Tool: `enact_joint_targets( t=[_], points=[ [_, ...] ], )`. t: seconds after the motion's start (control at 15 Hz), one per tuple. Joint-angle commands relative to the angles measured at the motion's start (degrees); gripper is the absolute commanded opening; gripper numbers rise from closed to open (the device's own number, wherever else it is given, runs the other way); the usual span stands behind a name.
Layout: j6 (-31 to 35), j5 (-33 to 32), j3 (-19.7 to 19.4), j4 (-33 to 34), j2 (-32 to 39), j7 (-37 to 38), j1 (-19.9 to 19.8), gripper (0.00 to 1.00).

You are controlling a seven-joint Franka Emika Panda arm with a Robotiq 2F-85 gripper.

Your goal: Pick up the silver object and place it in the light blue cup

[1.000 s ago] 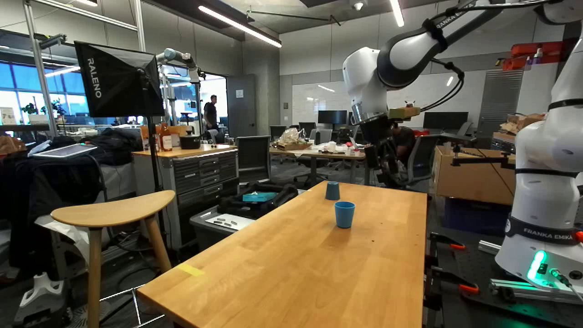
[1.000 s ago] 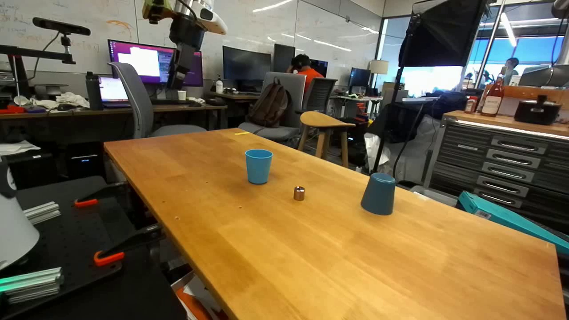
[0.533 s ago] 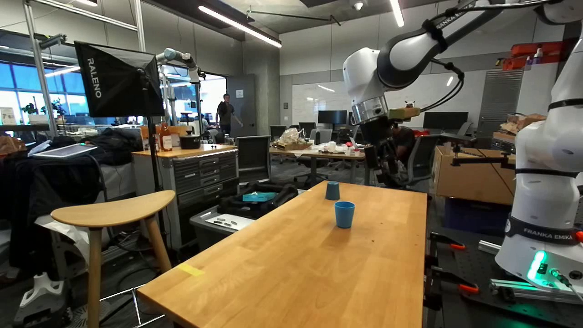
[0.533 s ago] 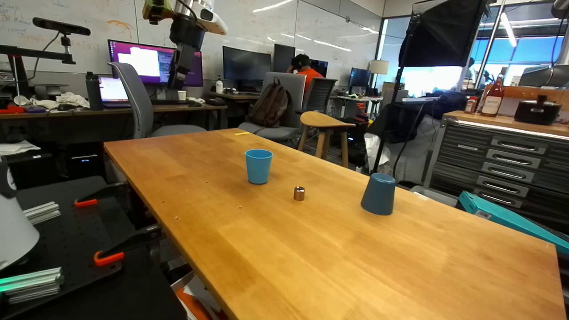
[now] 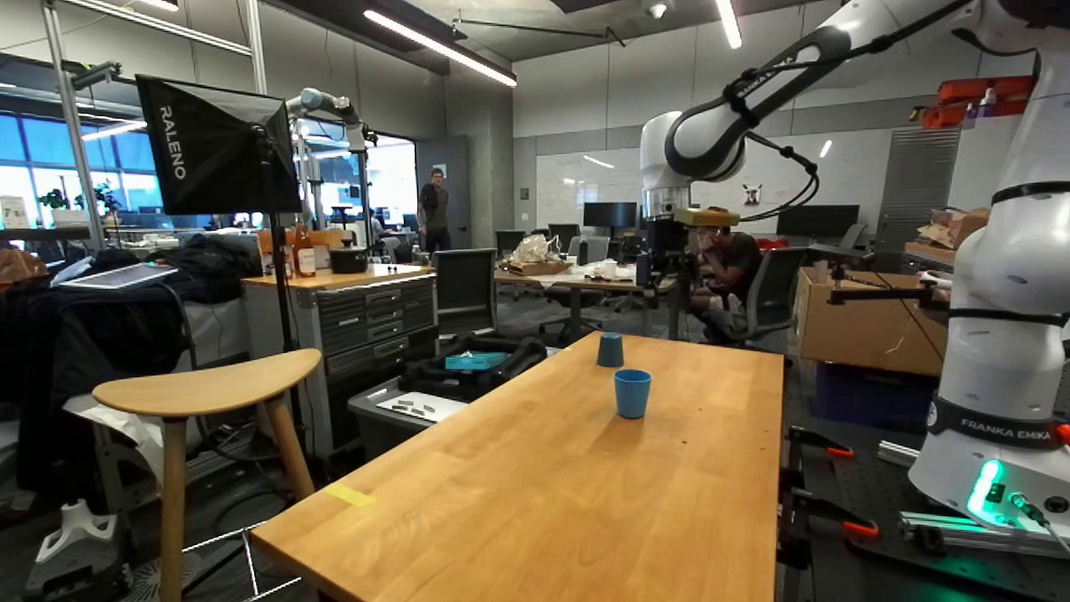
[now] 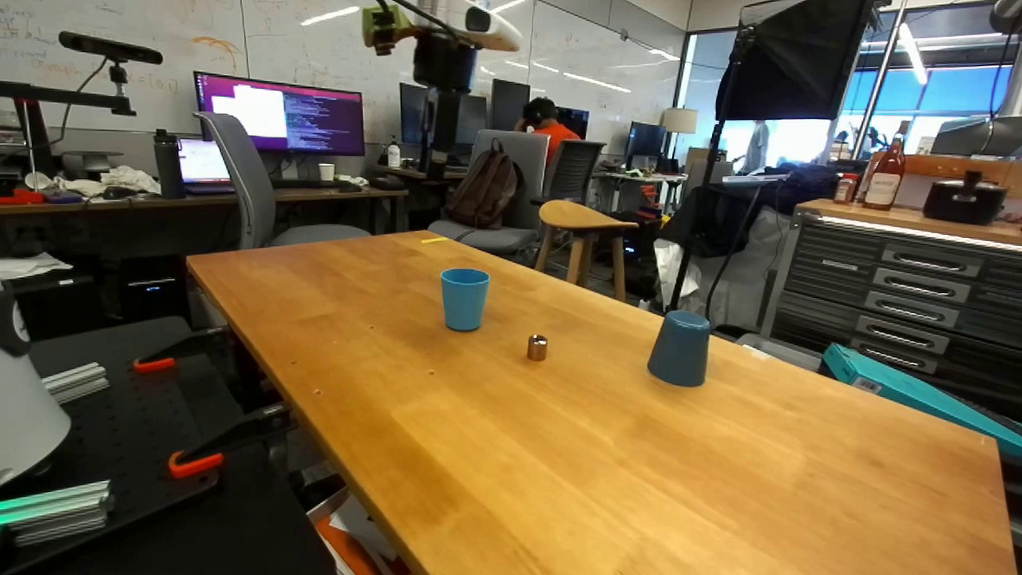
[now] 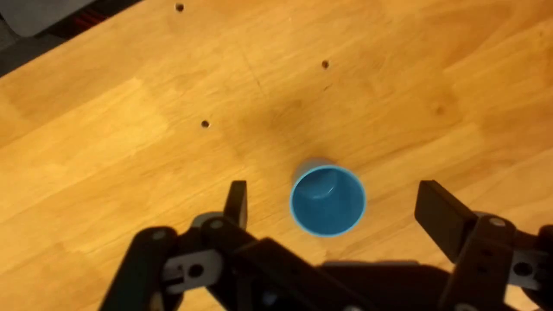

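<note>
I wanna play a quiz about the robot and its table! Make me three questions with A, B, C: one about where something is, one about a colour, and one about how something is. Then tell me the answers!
1. Where is the small silver piece?
A) On the stool
B) On the table, between the light blue cup and the darker cup
C) On the floor

2. What colour is the strip of tape?
A) Red
B) Green
C) Yellow

3. How is the claw?
A) Open
B) Shut with nothing in it
C) Shut on the small silver piece

Answers:
1: B, because an exterior view shows it there, touching neither cup.
2: C, because it looks yellow in both exterior views.
3: A, because the wrist view shows its fingers wide apart.
</note>
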Motion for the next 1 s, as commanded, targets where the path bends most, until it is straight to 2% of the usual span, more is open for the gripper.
enact_joint_targets(
  t=[0.0,0.4,0.6,0.93],
  points=[
    [8.05,0.16,-4.69,6.23,10.58,-2.11,-3.05,1.0],
    [22.01,2.95,-7.11,11.88,26.53,-2.21,-3.72,1.0],
    [24.4,3.75,-7.34,14.5,31.84,-1.94,-3.63,1.0],
    [25.33,5.47,-7.28,16.75,36.35,-2.41,-4.06,1.0]
  ],
)
